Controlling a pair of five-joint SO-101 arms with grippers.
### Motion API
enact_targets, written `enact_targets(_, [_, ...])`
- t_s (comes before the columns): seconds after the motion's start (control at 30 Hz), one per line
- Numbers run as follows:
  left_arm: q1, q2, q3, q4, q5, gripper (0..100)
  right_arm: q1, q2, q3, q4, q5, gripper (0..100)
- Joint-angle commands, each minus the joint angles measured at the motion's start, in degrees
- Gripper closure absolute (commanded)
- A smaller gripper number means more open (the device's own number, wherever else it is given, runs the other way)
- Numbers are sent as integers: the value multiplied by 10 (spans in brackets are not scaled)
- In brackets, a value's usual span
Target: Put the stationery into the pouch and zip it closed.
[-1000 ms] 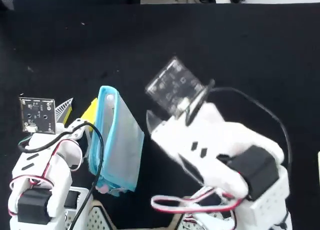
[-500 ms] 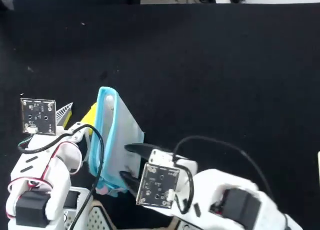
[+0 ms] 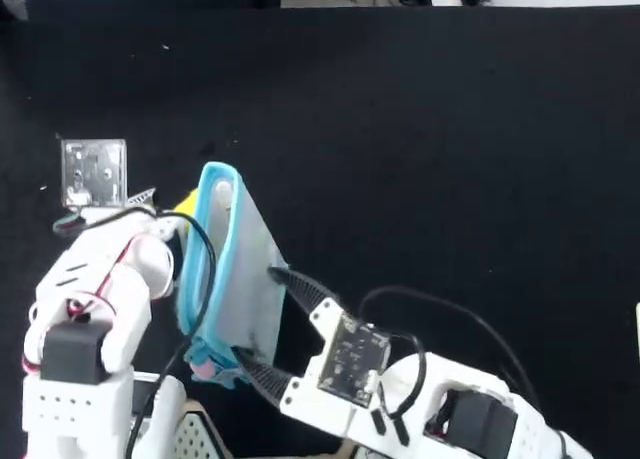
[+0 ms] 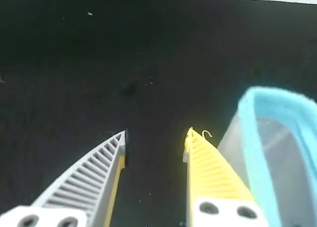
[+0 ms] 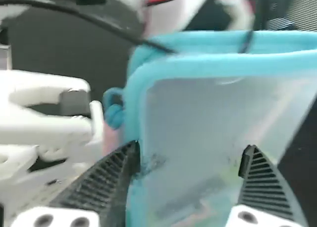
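Pouch (image 3: 235,269) stands on edge on the table (image 3: 450,129), near-left, between both arms. Left gripper (image 3: 165,199) sits just left of its far end. Right gripper (image 3: 255,314) is at its right face, fingers (image 3: 295,284) spanning near end to middle.

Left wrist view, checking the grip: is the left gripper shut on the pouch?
No, the left gripper is open over bare table, with the pouch beside it.

Bright, even light, source unclear. Near blown-out whites on left arm (image 3: 90,299). Faint sheen on clear pouch (image 5: 213,133). Barely readable shadows on black table (image 3: 450,129).
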Motion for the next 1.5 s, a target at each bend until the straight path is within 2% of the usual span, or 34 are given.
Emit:
enact_targets(0.0, [-7, 47, -44, -13, 10, 805, -71, 0, -33, 29, -6, 673])
enact_targets(0.07, [-7, 58, -44, -12, 10, 806, -101, 2, -49, 44, -6, 673])
enact_targets(0.23, [-3, 56, -45, -14, 11, 808, -105, 2, -15, 27, -6, 672])
enact_targets(0.33, [-3, 55, -45, -15, 11, 808, -104, 2, 37, -33, -17, 672])
enact_targets(0.43, [-3, 55, -44, -11, 11, 808, -103, -1, 98, -127, -76, 675])
enact_targets(0.5, [-3, 55, -44, -11, 11, 809, -82, -3, 122, -167, -107, 675])
enact_targets(0.63, [-3, 55, -45, -1, 11, 809, 9, -4, 127, -168, -109, 675])
enact_targets(0.87, [-2, 55, -45, 10, 11, 809, 156, -11, 115, -139, -47, 676])
enact_targets(1.03, [-2, 55, -45, 11, 11, 809, 236, -58, 115, -136, -42, 677])
enact_targets(1.2, [28, 55, -45, 10, 7, 808, 221, -118, 109, -62, -39, 677])
enact_targets(1.33, [84, 55, -45, 10, 7, 808, 177, -162, 103, -33, 36, 677])
enact_targets(1.47, [92, 55, -41, 9, 7, 809, 179, -169, 89, -25, 85, 677])
